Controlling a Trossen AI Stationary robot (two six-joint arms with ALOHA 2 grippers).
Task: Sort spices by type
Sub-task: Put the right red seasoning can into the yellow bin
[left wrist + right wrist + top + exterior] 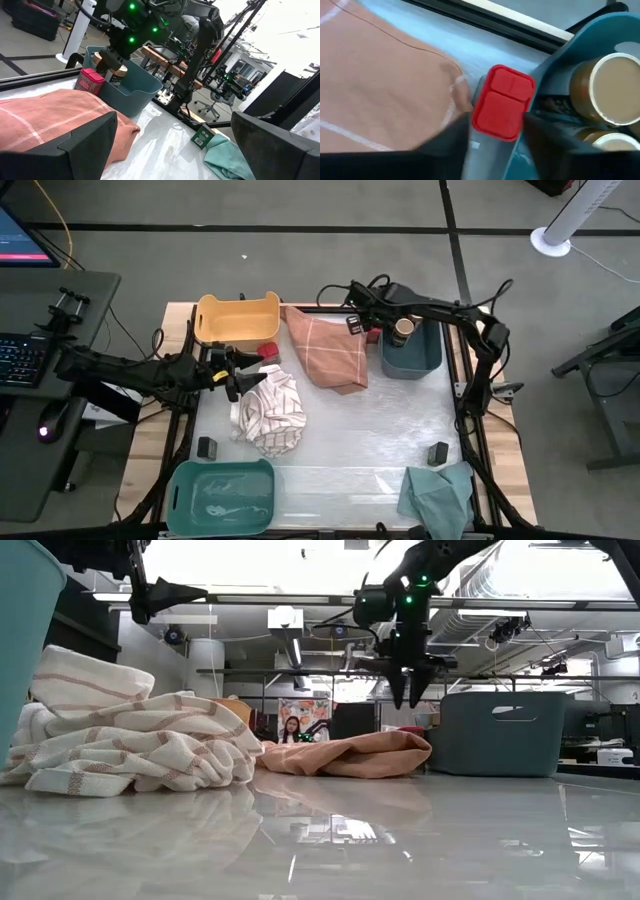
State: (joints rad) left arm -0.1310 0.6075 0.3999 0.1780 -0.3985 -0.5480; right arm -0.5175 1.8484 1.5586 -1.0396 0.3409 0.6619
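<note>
2 tan-top jars (403, 329) in blue bin (428, 358) | R jaws (366, 323) above red-top box (503, 102)

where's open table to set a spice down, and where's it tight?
Free: the wide middle of the table, bordered by the striped cloth, the orange cloth and the green cloth. Also the front strip between the teal bin and green cloth. Crowded: the back, where the red-topped box sits wedged between orange cloth and blue bin.
</note>
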